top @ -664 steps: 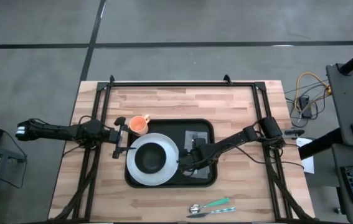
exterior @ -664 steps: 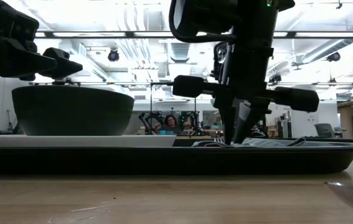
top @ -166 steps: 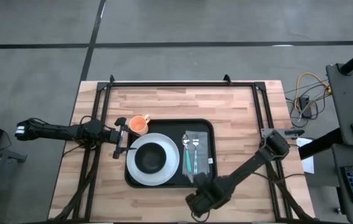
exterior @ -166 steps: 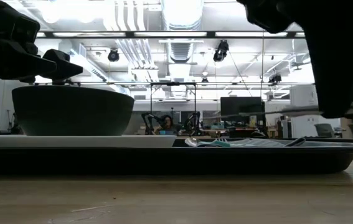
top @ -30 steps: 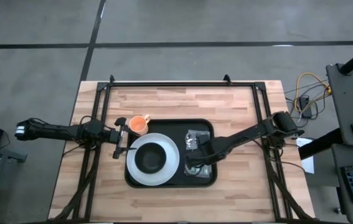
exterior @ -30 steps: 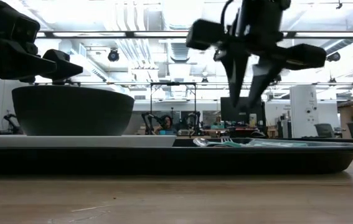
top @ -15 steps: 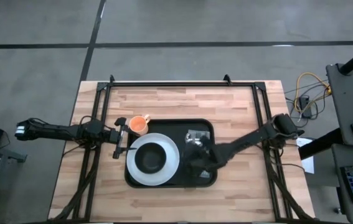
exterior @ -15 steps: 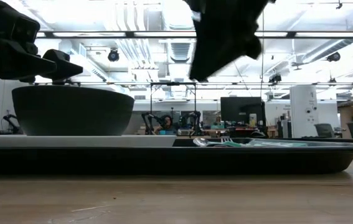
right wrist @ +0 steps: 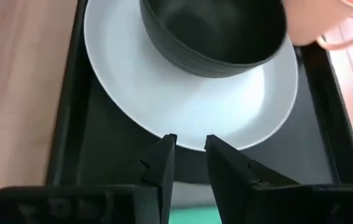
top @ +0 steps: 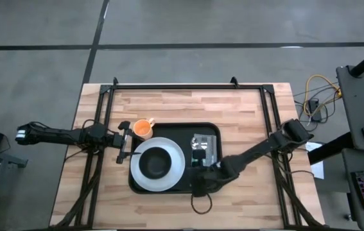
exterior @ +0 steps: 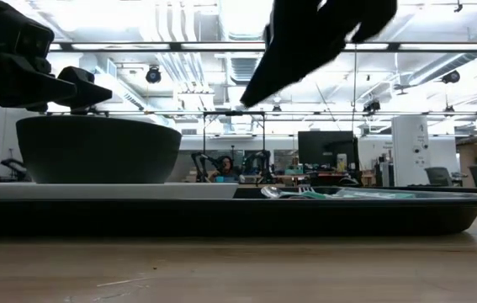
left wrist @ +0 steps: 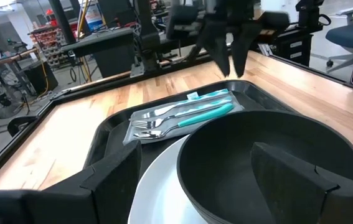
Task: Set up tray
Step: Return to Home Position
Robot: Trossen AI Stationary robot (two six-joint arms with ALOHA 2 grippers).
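right gripper [right wrist: 188, 163]: fingers a narrow gap apart, holding nothing; lifted above the tray's rim by the napkin-side corner.
tray [top: 185, 133]: black, mid-table on the wooden table [top: 169, 106].
napkin [top: 212, 149]: grey, flat in the tray's right part; teal-handled cutlery [left wrist: 195, 112] lies on it side by side.
in the way: the right arm [top: 259, 149] crosses the tray's right rim and hides the napkin's near end from above.
plate [top: 177, 169]: white, in the tray's left part, black bowl [top: 155, 164] on it.
mug [top: 142, 128]: orange, in the tray's far-left corner.
left gripper [top: 126, 138]: fingers spread wide, empty, beside mug and plate.
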